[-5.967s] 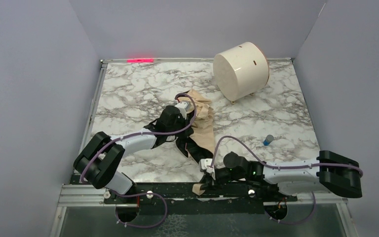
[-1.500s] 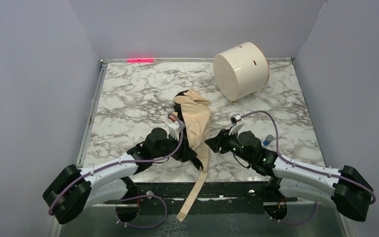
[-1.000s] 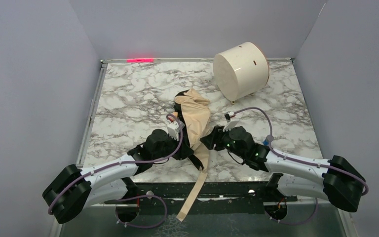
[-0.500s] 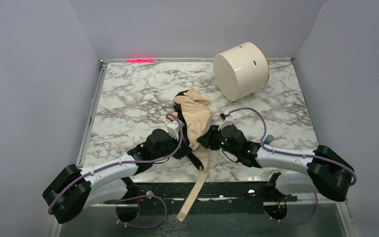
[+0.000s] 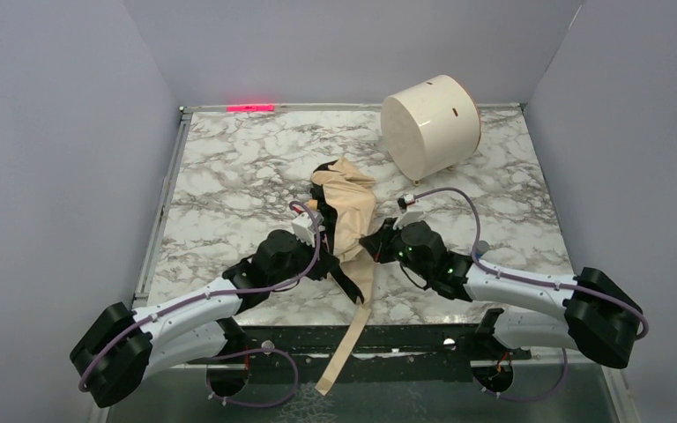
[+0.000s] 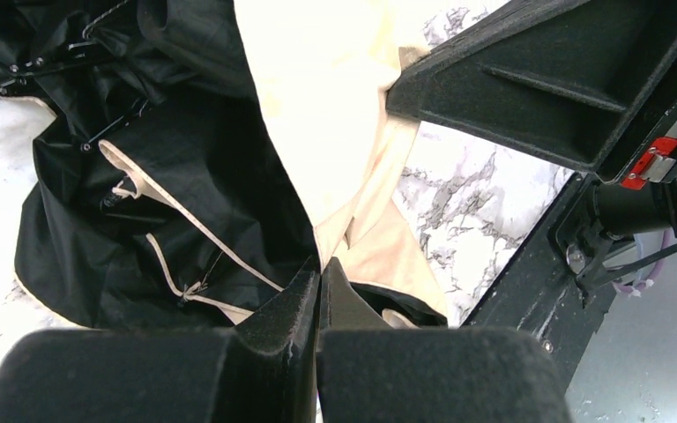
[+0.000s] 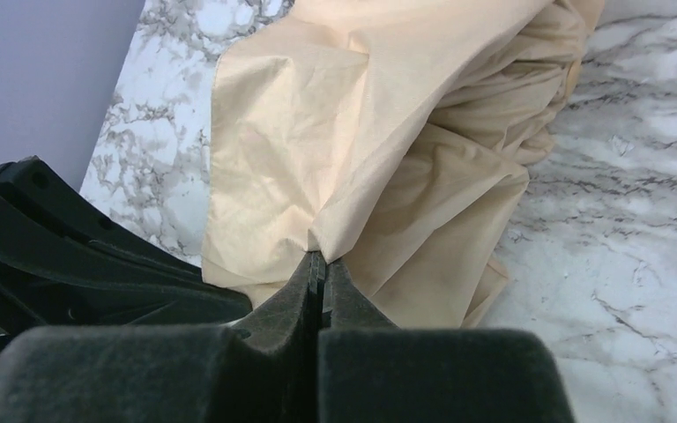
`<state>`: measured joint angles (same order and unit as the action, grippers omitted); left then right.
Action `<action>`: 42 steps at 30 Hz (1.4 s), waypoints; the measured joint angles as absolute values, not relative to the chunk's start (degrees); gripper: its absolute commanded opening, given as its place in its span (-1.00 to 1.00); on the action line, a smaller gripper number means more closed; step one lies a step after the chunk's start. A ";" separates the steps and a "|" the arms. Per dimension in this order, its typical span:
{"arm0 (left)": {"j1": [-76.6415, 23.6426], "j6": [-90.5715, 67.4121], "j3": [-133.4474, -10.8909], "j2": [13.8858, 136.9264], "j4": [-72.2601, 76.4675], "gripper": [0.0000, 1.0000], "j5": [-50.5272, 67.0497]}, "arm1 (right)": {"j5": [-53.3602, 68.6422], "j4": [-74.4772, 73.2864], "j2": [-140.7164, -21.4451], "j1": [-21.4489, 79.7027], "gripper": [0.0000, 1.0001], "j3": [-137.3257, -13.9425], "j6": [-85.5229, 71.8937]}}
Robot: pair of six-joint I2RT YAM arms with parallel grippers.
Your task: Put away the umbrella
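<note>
Gripper jaws on both arms are pressed together on cloth: the left gripper (image 5: 335,266) has its tips closed at the edge where cream fabric meets black lining, and the right gripper (image 5: 368,249) is pinched onto a puckered fold of tan fabric. From its own wrist camera we see the left gripper (image 6: 320,264) with no gap between the fingers and the cream panel narrowing to a point right at their tips. The right gripper (image 7: 317,257) looks just as tightly closed, with creases running out from where it bites. Under it all we see the marble bench (image 5: 229,159), walled by plain lilac panels. The biggest thing on it is a white drum (image 5: 430,123), tipped on its side in the far right corner, well apart from both arms. The umbrella (image 5: 348,207) lies collapsed and crumpled near the middle of the bench, between the two grippers, which close on its near end from either side. Its black underside (image 6: 141,176) spreads to the left, crossed by thin tan cords. Its long tan strap (image 5: 348,344) trails toward us over the near edge of the bench and hangs below it. Smallest, a red glow (image 5: 251,107) marks the far edge.
</note>
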<state>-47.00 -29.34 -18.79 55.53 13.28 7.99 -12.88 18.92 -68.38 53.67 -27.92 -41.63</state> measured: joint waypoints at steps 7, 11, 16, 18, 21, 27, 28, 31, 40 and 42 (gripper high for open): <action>-47.00 -29.36 -19.31 54.17 12.99 -1.00 6.90 | -13.45 18.70 -66.00 53.69 -0.99 -28.34 -28.99; -47.00 -29.28 -19.88 53.30 11.20 -1.00 6.31 | -12.38 18.06 -65.43 53.67 -0.98 -30.52 -17.39; -47.00 -29.04 -20.29 52.29 9.89 -1.00 5.34 | -11.55 16.82 -64.31 53.67 -0.84 -32.97 -6.46; -47.00 -28.88 -20.75 52.18 9.23 -1.00 5.08 | -9.96 16.21 -64.03 53.65 -0.81 -33.41 -3.97; -47.00 -28.62 -21.71 52.16 8.64 -0.97 5.02 | -6.92 15.57 -63.88 53.67 -0.78 -33.80 -2.92; -47.00 -26.79 -23.05 51.46 8.67 0.29 5.72 | -3.73 15.22 -62.37 53.65 -0.82 -33.78 -6.39; -47.00 -26.79 -23.05 51.18 8.73 0.30 5.98 | -3.60 15.38 -62.13 53.65 -0.82 -33.78 -7.22; -47.00 -26.50 -23.05 50.59 9.15 0.28 6.52 | -3.51 15.57 -62.11 53.65 -0.83 -33.78 -8.93; -47.00 -26.94 -22.87 48.12 10.55 0.01 9.56 | -5.65 15.00 -62.96 53.65 -0.90 -34.04 -11.57; -47.00 -27.18 -22.44 46.11 10.90 0.11 9.91 | -6.98 14.33 -63.33 53.65 -0.90 -34.50 -12.34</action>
<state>-47.00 -27.18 -22.44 46.11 10.90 9.91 -6.98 14.33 -63.33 53.65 -34.50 -12.34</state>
